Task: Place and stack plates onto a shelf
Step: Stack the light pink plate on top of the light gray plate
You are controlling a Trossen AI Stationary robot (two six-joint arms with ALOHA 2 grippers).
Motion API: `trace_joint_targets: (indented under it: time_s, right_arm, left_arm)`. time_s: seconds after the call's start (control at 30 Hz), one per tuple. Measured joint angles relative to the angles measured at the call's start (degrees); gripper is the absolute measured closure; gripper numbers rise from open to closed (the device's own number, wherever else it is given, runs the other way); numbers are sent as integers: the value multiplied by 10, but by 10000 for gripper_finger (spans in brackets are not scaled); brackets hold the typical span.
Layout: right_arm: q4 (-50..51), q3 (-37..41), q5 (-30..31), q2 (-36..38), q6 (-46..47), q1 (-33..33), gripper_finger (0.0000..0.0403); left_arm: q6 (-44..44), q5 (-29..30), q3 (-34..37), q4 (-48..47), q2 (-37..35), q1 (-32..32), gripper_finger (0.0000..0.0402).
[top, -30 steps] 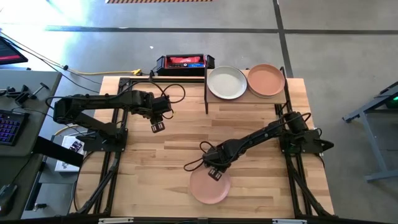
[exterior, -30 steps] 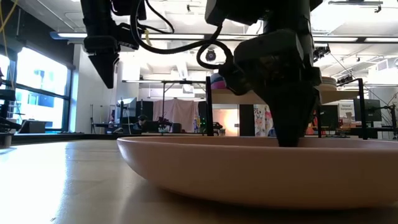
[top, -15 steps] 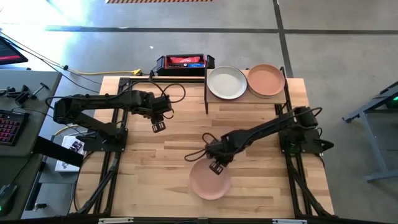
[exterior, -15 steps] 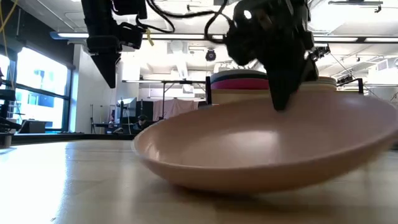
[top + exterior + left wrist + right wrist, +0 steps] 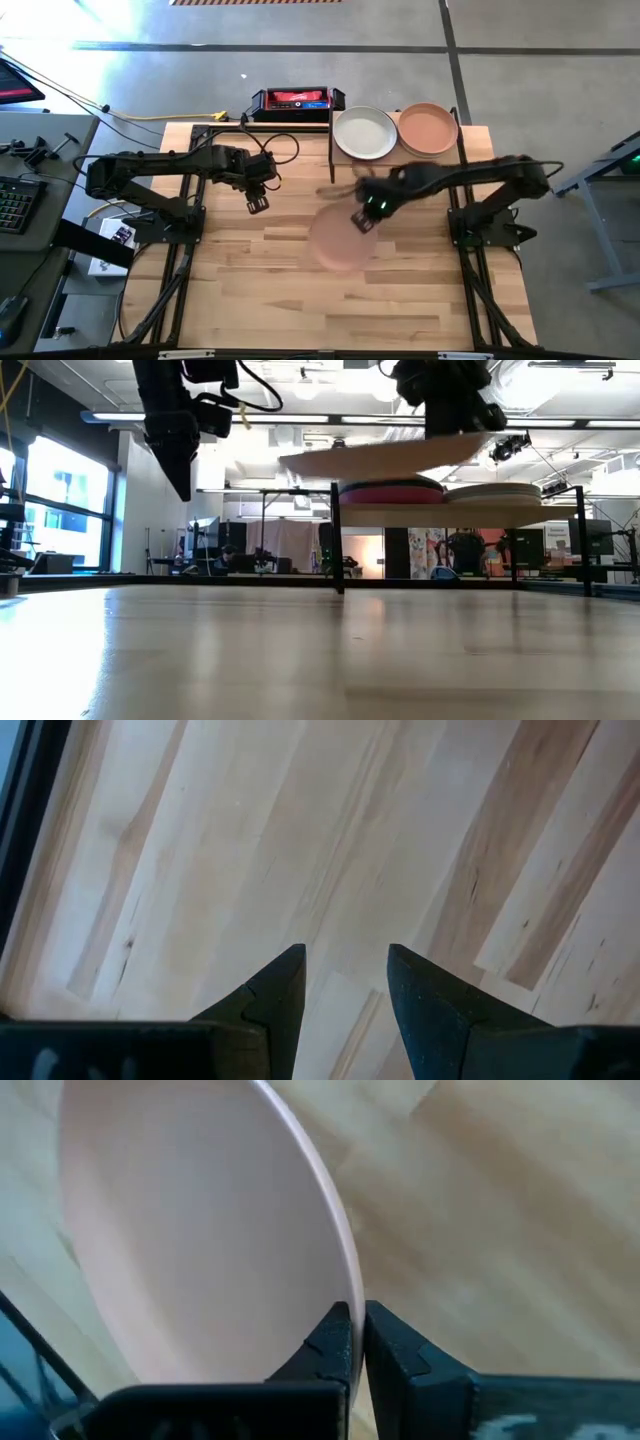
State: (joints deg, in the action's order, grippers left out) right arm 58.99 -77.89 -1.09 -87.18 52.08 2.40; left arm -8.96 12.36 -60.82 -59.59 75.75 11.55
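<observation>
My right claw [image 5: 365,220] grips the rim of a pale pink plate [image 5: 338,240], fingers [image 5: 335,1342] clenched on its edge, and holds it in the air above the middle of the desk [image 5: 250,290]. The plate hangs roughly level, face up, tipped slightly in the low view, clear of the wood. Beyond it stands the shelf [image 5: 395,158] at the desk's far edge, carrying a light grey plate [image 5: 365,132] atop one stack and a peach plate [image 5: 428,128] atop another, side by side. A red-and-black box [image 5: 295,100] sits just left of the shelf. My left claw [image 5: 255,204] hovers released over bare wood on the left.
</observation>
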Motion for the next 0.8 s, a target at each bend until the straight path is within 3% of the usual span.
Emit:
trace_joint_targets:
  time_s: [0.43, 0.6, 0.8]
  right_arm:
    - [-19, 0, 56, 164, -50, -252, 403]
    - [-56, 0, 50, 177, -61, -342, 403]
    - [-81, 0, 1, 163, -61, -418, 403]
  left_arm:
    - [-15, -2, 0, 0, 0, 0, 271]
    - [-15, -2, 0, 0, 0, 0, 271]
    - [-15, -2, 0, 0, 0, 0, 271]
